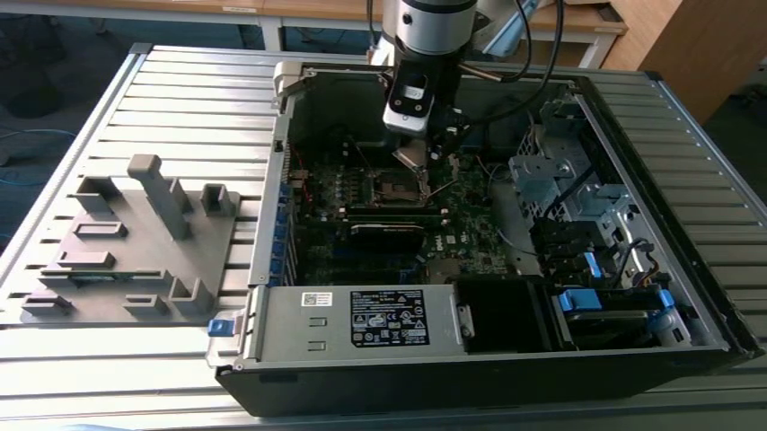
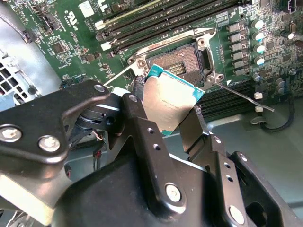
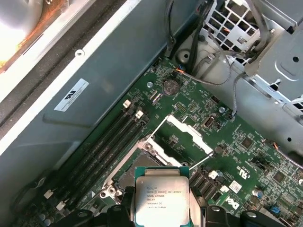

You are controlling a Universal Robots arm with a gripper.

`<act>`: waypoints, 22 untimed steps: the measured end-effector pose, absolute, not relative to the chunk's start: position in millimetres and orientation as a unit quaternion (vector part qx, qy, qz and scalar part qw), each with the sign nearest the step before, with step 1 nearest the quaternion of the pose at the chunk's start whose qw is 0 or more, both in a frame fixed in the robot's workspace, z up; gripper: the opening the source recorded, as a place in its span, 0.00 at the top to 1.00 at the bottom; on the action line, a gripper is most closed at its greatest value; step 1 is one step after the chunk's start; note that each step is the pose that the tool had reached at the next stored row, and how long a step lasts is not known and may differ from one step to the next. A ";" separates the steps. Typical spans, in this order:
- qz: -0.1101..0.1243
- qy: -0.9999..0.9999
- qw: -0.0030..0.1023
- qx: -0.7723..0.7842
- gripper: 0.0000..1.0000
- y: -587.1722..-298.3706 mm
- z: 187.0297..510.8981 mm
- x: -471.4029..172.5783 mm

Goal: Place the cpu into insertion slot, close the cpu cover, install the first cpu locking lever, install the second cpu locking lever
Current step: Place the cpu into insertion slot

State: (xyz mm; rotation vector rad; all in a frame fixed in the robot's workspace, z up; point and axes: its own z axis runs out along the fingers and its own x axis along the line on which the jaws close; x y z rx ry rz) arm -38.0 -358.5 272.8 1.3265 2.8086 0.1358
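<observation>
My gripper (image 2: 170, 108) is shut on the cpu (image 2: 174, 97), a flat square chip with a dull silver top, pinched by two opposite edges between the black fingers (image 2: 142, 101). The chip hangs tilted just above the insertion slot (image 2: 182, 59), whose dark pin field lies bare inside its metal rim. The first wrist view has the cpu (image 3: 162, 196) in front of the insertion slot (image 3: 124, 171), and the cpu cover (image 3: 183, 128) swung open beyond it. Two thin locking levers (image 2: 241, 97) stick out, unlatched. In the exterior view the gripper (image 1: 414, 160) hovers over the insertion slot (image 1: 396, 187).
The open computer case (image 1: 359, 323) lies on a slatted metal table (image 1: 180, 99). Long memory slots (image 2: 156, 19) flank the socket, capacitors (image 2: 258, 42) stand beside it, and a grey drive cage (image 1: 551, 175) with cables is on the exterior view's right. A grey fixture block (image 1: 132, 242) sits left of the case.
</observation>
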 end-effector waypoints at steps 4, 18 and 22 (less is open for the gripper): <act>0.044 0.902 0.016 0.428 0.46 -358.5 272.7 -37.9; 0.043 0.893 0.017 0.447 0.46 -358.5 272.3 -38.0; 0.043 0.893 0.017 0.448 0.46 -358.5 272.3 -38.0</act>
